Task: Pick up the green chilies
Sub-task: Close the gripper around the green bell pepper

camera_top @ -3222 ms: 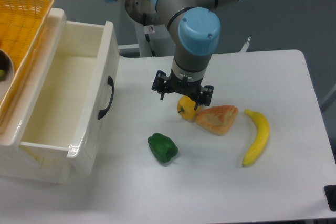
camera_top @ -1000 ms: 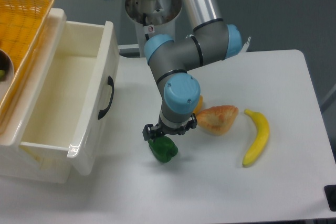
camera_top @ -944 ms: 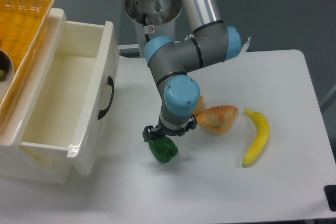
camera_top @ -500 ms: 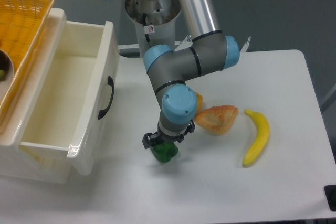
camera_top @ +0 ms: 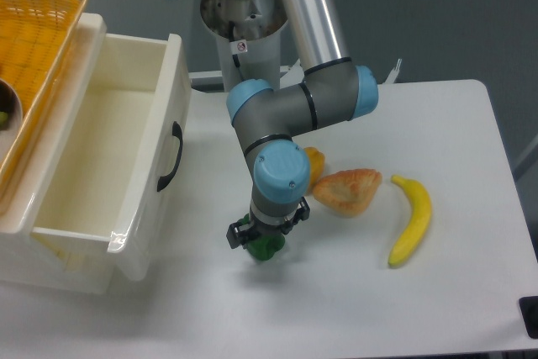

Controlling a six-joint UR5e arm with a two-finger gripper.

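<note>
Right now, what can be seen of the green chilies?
The green chilies show only as a small glossy dark-green lump on the white table, looking like moulded plastic. The gripper has come down over them and hides the upper part; its jaws stand on either side, but whether they have closed is not clear. They lie right of the open drawer, apart from the other food.

Robotics lab, industrial arm bolted at white table, toy food
</note>
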